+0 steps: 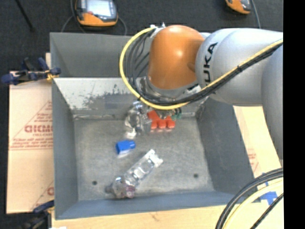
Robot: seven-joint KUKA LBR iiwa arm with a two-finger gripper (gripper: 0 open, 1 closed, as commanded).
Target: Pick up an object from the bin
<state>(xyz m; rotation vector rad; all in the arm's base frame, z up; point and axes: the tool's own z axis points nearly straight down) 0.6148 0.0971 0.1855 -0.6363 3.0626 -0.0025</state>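
One end effector point(135, 120) near bin's back wall point(95, 99), beside red block point(161, 123), grip unreadable.

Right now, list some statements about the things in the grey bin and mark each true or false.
1. The small blue block lies near the middle of the grey metal bin's floor. True.
2. The red ridged piece lies by the front wall. False: it lies by the back wall, beside the gripper.
3. The clear plastic packet lies nearer the view's bottom edge than the blue block. True.
4. The gripper holds the blue block. False: the block lies free on the floor.
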